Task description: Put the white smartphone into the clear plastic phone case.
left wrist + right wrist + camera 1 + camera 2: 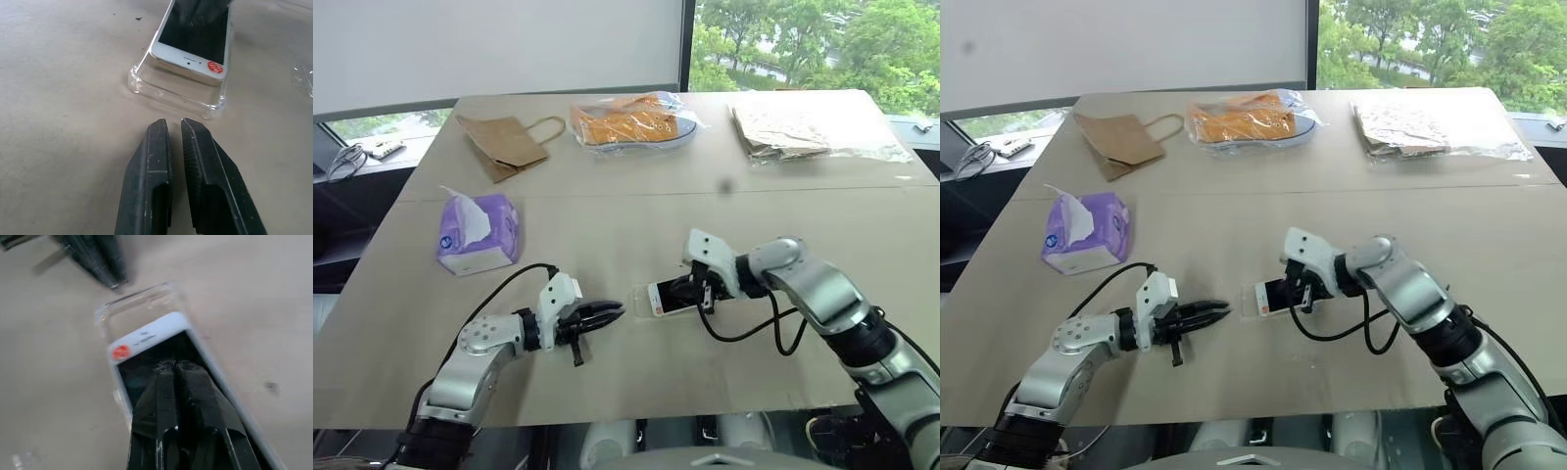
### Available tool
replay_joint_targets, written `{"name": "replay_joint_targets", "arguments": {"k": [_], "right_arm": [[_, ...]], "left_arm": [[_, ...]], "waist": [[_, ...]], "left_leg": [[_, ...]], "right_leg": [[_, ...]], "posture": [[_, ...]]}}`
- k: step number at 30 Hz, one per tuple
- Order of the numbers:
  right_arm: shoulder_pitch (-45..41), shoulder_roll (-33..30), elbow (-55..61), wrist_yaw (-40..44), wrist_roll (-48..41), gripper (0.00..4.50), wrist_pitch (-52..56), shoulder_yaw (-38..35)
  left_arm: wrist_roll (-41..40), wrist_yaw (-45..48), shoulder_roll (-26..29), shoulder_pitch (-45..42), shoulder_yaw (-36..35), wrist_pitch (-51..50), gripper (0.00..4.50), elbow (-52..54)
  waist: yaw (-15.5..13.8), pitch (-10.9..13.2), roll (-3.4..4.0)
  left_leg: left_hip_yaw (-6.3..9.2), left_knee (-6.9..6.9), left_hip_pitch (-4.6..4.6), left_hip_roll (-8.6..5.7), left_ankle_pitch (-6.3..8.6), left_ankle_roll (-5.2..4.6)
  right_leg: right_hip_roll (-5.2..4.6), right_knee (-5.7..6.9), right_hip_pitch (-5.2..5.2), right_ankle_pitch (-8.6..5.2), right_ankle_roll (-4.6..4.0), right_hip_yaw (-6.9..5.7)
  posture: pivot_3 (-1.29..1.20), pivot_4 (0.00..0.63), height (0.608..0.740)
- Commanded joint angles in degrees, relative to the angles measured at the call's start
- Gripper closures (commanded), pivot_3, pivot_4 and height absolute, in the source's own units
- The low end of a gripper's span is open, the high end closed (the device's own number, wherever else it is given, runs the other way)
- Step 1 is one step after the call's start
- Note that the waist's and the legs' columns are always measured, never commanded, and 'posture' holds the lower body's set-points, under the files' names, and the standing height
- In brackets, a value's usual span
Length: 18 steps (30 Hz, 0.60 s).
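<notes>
From the head camera, the white smartphone point(668, 298) lies partly inside the clear plastic phone case point(644, 300) near the middle of the table point(607, 215), between the two arms; the right gripper point(697, 291) rests on its screen, and the left gripper point(607, 313) sits just beside the case's free end. In the left wrist view, the left fingers are nearly closed, holding nothing, a little short of the case wall, and the phone's end stands slightly raised, short of that wall. In the right wrist view, the right fingers are shut together, tips pressing on the black glass, gripping nothing. To do this step well, I judge the right tips should push the phone toward the empty end while pressing down, with the left gripper bracing the case so it does not slide.
</notes>
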<state>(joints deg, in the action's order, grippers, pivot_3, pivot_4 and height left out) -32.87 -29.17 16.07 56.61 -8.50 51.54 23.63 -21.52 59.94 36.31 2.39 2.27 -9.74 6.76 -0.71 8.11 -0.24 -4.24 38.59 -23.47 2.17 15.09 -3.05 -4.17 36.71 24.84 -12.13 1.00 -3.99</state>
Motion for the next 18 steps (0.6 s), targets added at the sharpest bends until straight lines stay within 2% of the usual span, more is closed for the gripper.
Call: {"name": "replay_joint_targets", "arguments": {"k": [1,6,11,18], "right_arm": [[0.34,-1.85,6.01,-1.97,-2.28,4.5,1.91,-5.02],[2.2,-8.01,11.36,-4.92,-2.28,4.5,5.41,-9.14],[5.46,-15.92,11.66,-6.42,0.01,4.5,4.16,-8.96],[8.28,-19.01,13.19,-6.05,-0.99,4.5,4.44,-6.51]], "left_arm": [[0.56,-1.2,0.11,-0.01,0.1,-1.22,4.04,1.72],[0.21,-1.7,0.49,-0.43,0.48,-3.7,4.04,4.58],[0.95,-2.54,1.04,-2.37,1.49,-6.3,4.04,7.1],[0.95,-2.58,1.54,-3.89,2.01,-8.83,4.04,8.94]], "waist": [[-0.04,0.0,-0.01],[-0.14,0.05,-0.05],[-0.13,0.17,-0.16],[0.18,0.43,-0.39]], "left_leg": [[0.02,0.02,-0.1,0.0,0.0,0.0],[0.02,0.02,-0.31,-0.04,0.0,-0.01],[0.01,0.02,-0.31,-0.07,0.01,-0.02],[-0.05,-0.02,-0.32,-0.04,0.0,-0.01]], "right_leg": [[0.02,0.0,0.07,0.0,0.0,-0.02],[0.11,-0.03,0.24,0.0,0.01,-0.28],[0.15,-0.04,0.24,-0.02,0.04,-0.31],[0.32,-0.04,0.28,-0.04,0.12,-0.19]], "posture": [[0.0,0.15,0.74],[0.0,0.15,0.74],[0.0,0.15,0.74],[0.0,0.15,0.74]]}}
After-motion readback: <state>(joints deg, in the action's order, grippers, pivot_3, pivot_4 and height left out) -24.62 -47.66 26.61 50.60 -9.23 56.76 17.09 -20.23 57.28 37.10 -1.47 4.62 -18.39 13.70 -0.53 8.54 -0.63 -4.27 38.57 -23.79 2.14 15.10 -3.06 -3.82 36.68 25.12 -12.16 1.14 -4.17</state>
